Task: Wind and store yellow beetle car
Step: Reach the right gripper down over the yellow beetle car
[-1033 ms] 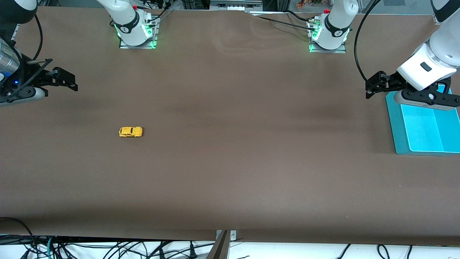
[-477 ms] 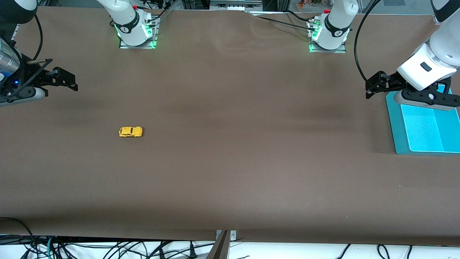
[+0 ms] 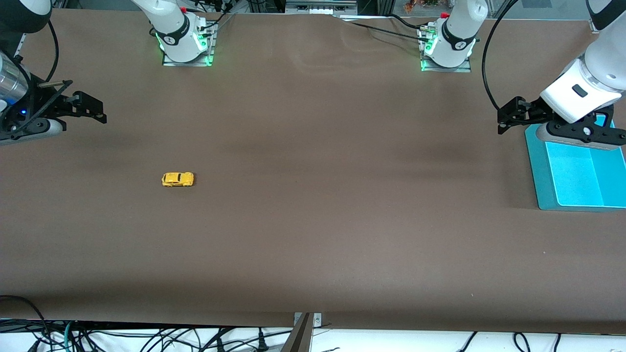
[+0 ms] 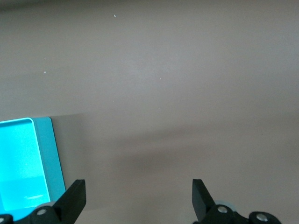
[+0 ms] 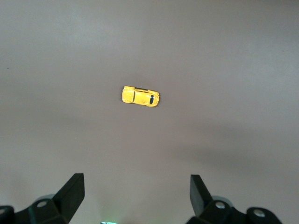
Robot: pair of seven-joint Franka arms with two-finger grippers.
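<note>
The right gripper hung with its jaws spread wide and nothing between them, over bare table at the right arm's end. In the right wrist view the same gap framed the yellow beetle car, which sat toward twelve o'clock from the fingertips, upright on its wheels and untouched. In the front view the car lay at about four o'clock from that gripper, well apart from it.

The left gripper waited, jaws also apart and empty, over the table just beside the turquoise tray at the left arm's end.

By my reading no step had begun: the car was neither wound nor stored. The next move called for the right gripper to descend over the car and close across its narrow body.
</note>
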